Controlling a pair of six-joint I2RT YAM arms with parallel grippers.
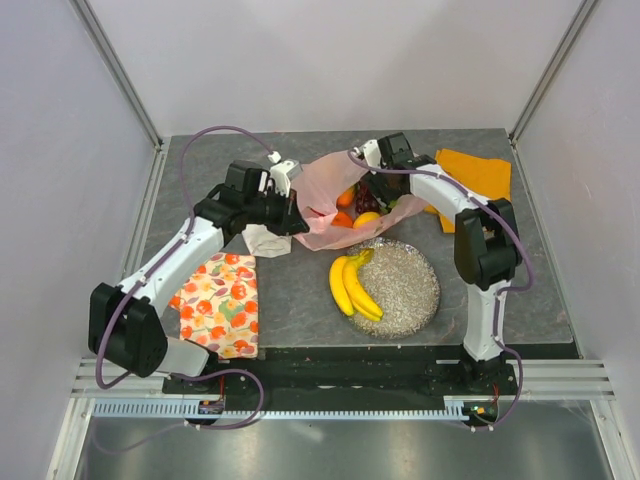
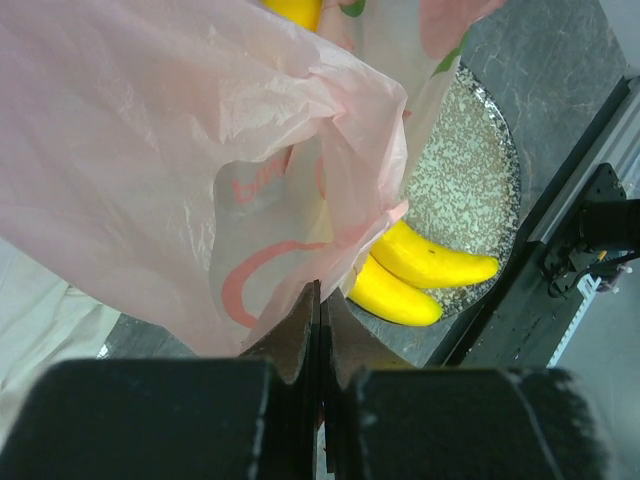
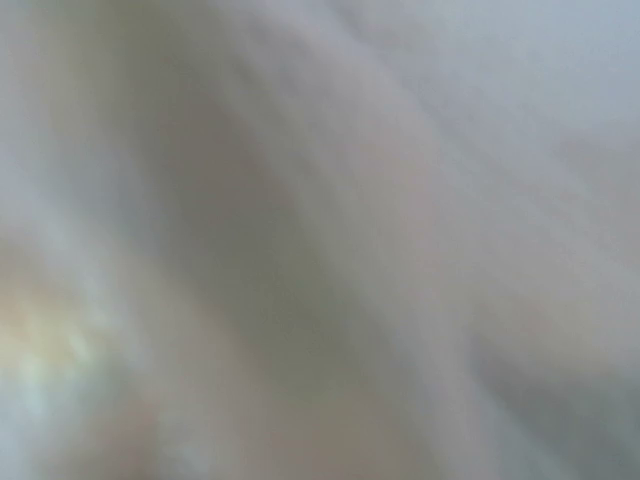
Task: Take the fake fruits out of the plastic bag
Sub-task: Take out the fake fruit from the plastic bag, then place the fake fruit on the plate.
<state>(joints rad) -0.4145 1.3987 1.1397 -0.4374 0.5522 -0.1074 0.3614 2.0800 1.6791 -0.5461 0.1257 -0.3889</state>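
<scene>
Beyond the arm bases, a red-and-orange fruit-patterned cloth point(image 1: 218, 305) lies at the near left corner of the dark grey table point(image 1: 300, 325). Toward the near centre, a yellow plastic banana bunch point(image 1: 352, 288) is already out, lying across the rim of a round glittery silver dish point(image 1: 410, 290).

At mid-table the left gripper point(image 2: 318, 318), fingers pressed together, pinches a fold of the thin translucent pink plastic bag point(image 1: 318, 190) above a white cloth point(image 1: 265, 241). It should hold that film raised and taut so the mouth gapes.

Inside lie a round orange fruit point(image 1: 343, 218), a yellow fruit point(image 1: 367, 219) and something dark. The right gripper point(image 1: 383, 192) reaches into the mouth from the far right. Its own view is all blur, so I cannot tell how its jaws stand. It should close on one fruit alone, never on film, then lift straight out.

A flat orange cloth point(image 1: 475, 175) lies at the far right corner.
</scene>
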